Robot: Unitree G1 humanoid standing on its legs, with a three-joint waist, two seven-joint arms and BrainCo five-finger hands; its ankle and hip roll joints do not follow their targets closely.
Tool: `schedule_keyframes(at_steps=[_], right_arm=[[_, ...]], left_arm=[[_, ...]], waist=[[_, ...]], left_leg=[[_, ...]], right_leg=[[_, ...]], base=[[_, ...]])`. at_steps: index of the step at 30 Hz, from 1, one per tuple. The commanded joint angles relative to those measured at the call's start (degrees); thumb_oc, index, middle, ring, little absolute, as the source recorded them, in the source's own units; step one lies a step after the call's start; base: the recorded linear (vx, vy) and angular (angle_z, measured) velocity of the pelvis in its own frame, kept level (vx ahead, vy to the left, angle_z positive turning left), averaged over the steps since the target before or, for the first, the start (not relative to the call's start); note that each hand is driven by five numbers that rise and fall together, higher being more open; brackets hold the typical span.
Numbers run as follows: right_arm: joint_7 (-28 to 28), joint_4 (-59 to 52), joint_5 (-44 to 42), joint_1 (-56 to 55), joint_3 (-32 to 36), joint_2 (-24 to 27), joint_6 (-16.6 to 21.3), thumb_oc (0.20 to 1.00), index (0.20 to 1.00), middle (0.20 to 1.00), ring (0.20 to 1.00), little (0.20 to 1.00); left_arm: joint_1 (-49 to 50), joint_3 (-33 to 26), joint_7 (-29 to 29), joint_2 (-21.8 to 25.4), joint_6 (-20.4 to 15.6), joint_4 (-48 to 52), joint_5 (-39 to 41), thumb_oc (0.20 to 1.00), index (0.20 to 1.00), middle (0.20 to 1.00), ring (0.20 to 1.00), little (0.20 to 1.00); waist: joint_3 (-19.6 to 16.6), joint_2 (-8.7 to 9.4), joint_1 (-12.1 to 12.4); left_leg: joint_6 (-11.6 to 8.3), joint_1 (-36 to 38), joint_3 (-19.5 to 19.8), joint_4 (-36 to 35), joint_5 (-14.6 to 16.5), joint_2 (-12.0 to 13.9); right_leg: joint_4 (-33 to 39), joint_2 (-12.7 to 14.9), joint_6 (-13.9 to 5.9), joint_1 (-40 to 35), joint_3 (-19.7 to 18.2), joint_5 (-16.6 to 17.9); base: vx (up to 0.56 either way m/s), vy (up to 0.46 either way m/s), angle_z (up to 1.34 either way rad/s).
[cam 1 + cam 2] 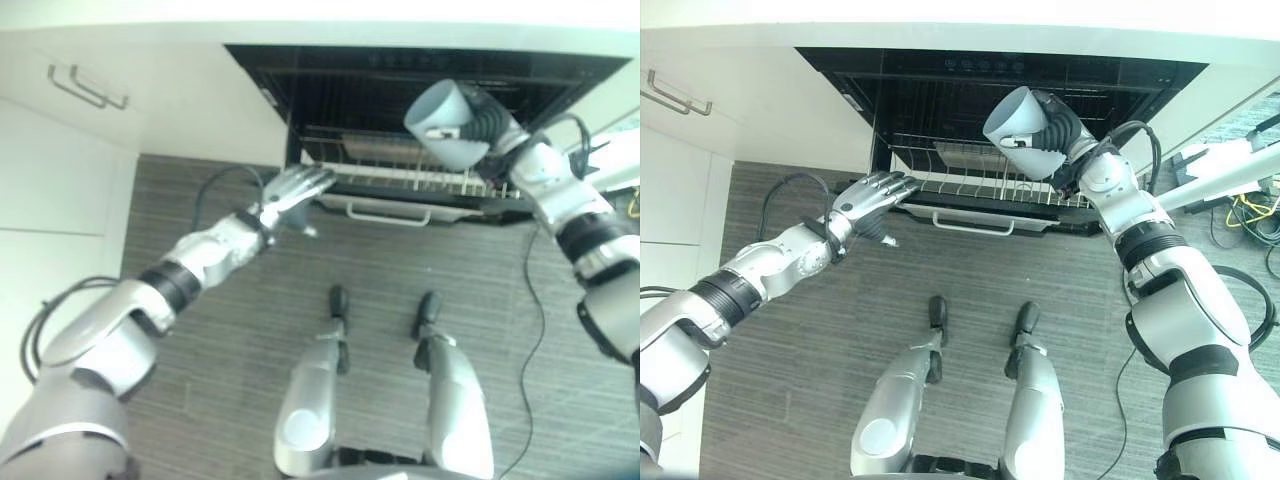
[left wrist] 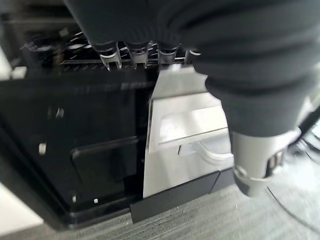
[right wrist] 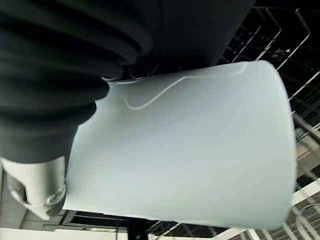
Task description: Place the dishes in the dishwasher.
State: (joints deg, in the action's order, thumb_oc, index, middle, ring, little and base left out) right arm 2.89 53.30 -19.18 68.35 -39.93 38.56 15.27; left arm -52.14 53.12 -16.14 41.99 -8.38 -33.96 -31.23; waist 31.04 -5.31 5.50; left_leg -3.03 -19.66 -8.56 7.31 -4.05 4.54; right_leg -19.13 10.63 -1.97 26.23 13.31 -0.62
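A pale blue-grey cup (image 1: 445, 125) is held mouth-outward above the dishwasher's pulled-out wire rack (image 1: 400, 176), with my right hand (image 1: 492, 122) shut on it from behind. In the right wrist view the cup (image 3: 190, 150) hangs over the rack's wires. My left hand (image 1: 875, 198) is open, its straight fingers reaching to the rack's left front corner. In the left wrist view those fingers (image 2: 115, 55) lie by the rack's edge, above its white front panel with a handle (image 2: 185, 130). What lies in the rack I cannot make out.
The dishwasher opening (image 1: 400, 80) is dark under a white counter. White cabinets with a bar handle (image 1: 85, 85) stand to the left. Loose cables (image 1: 1250, 210) lie on the grey floor at the right.
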Motion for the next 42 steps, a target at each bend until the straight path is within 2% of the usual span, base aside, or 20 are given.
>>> schedule_keyframes(at_steps=[1,4,8,11,12,15,18,22,28,37,42], right_arm=[[-0.14,-1.27,-1.71,7.11,0.64,0.96,2.48,0.200,0.200,0.200,0.200,0.200],[0.12,-1.70,-1.30,7.43,1.22,0.26,2.33,0.200,0.200,0.200,0.200,0.200],[-0.11,-2.48,-1.17,7.54,1.86,-0.59,1.96,0.200,0.200,0.200,0.200,0.200],[-0.57,-3.52,-1.13,7.28,2.28,-0.72,0.98,0.200,0.200,0.200,0.200,0.200],[-0.77,-3.65,-1.25,6.95,2.53,-0.57,0.31,0.200,0.200,0.200,0.200,0.200],[-0.88,-3.24,-1.98,6.47,2.83,-0.13,-1.44,0.200,0.200,0.200,0.200,0.200],[-0.87,-0.82,-2.63,5.87,3.08,0.60,-1.55,0.200,0.200,0.200,0.200,0.200],[-0.79,1.85,-3.89,5.64,4.09,1.51,-1.53,0.200,0.200,0.200,0.200,0.200],[-0.87,3.37,-3.49,4.87,5.60,2.28,-1.99,0.200,0.200,0.200,0.200,0.200],[0.20,3.94,-4.19,4.62,6.83,2.43,-3.06,0.200,0.200,0.200,0.200,0.200],[0.95,3.72,-7.44,4.31,8.52,0.37,-6.09,0.200,0.200,0.200,0.200,0.200]], left_arm=[[5.55,3.33,3.98,0.79,2.86,-2.99,-0.38,1.000,1.000,1.000,1.000,1.000],[4.20,2.30,1.36,-1.29,3.93,-4.82,-0.88,1.000,1.000,1.000,1.000,1.000],[1.91,1.92,3.96,-3.75,4.69,-6.11,-1.46,1.000,1.000,1.000,1.000,1.000],[1.01,2.79,10.99,-4.99,1.69,-5.41,-0.72,1.000,1.000,1.000,1.000,1.000],[1.35,3.64,14.85,-4.81,1.72,-3.05,-0.38,1.000,1.000,1.000,1.000,1.000],[1.27,5.36,19.99,-3.17,1.39,1.37,-0.21,1.000,1.000,1.000,1.000,1.000],[2.06,8.02,24.55,-0.36,1.17,6.71,0.69,1.000,1.000,1.000,1.000,1.000],[4.41,9.83,25.91,2.47,0.06,9.94,1.39,1.000,1.000,1.000,1.000,1.000],[9.13,10.87,25.89,3.92,-0.05,12.19,1.08,1.000,1.000,1.000,1.000,1.000],[13.32,10.01,24.44,3.22,0.38,11.22,-1.17,1.000,1.000,1.000,1.000,1.000],[14.01,9.55,23.75,1.97,0.77,11.30,-1.78,1.000,1.000,1.000,1.000,1.000]], waist=[[-1.24,-0.16,0.32],[-1.24,0.17,0.20],[-1.24,0.78,-0.21],[-1.24,1.14,-0.59],[-1.24,0.90,-0.63],[-1.24,0.34,-0.74],[-1.24,-0.36,-0.57],[-1.24,-1.30,-0.32],[-1.24,-2.55,-0.18],[-1.24,-3.52,0.10],[-1.24,-3.82,0.23]], left_leg=[[0.10,-4.58,0.64,1.60,-0.87,0.74],[0.16,-5.30,0.48,1.65,-1.10,0.78],[0.16,-6.04,0.29,1.80,-1.31,0.92],[0.17,-6.59,0.04,2.05,-1.29,1.06],[0.18,-6.66,0.03,2.35,-1.14,0.99],[0.15,-6.78,-0.33,2.85,-0.80,0.91],[-0.05,-6.64,-0.76,3.20,-0.34,1.03],[-0.12,-6.51,-1.25,3.29,0.09,1.06],[-0.15,-6.73,-1.97,3.82,0.41,1.28],[-0.31,-6.65,-2.19,3.07,-0.19,1.61],[-0.28,-6.66,-2.30,3.72,0.02,1.60]], right_leg=[[2.28,3.62,-5.79,-2.45,1.37,2.13],[2.41,3.62,-5.91,-1.78,1.43,2.46],[2.56,3.51,-6.12,-1.07,1.36,2.92],[2.55,3.49,-6.25,-0.47,1.35,3.21],[2.43,3.60,-6.26,-0.40,1.32,3.28],[2.41,3.96,-6.23,-0.34,1.39,3.35],[2.41,4.61,-6.30,-0.68,1.79,3.17],[2.33,5.31,-6.42,-0.82,2.23,2.86],[1.47,6.03,-6.48,-0.43,2.38,2.24],[0.71,6.20,-6.33,-0.07,2.30,1.57],[0.14,6.48,-6.20,-0.02,2.13,1.35]], base=[[0.00,0.000,0.00],[0.01,0.000,-0.03],[0.00,-0.007,-0.01],[0.00,-0.023,-0.02],[0.03,-0.001,-0.03],[0.00,0.000,0.00],[0.02,0.011,-0.02],[0.01,0.005,-0.02],[0.00,0.006,0.00],[0.01,0.006,-0.01],[0.04,0.012,-0.01]])
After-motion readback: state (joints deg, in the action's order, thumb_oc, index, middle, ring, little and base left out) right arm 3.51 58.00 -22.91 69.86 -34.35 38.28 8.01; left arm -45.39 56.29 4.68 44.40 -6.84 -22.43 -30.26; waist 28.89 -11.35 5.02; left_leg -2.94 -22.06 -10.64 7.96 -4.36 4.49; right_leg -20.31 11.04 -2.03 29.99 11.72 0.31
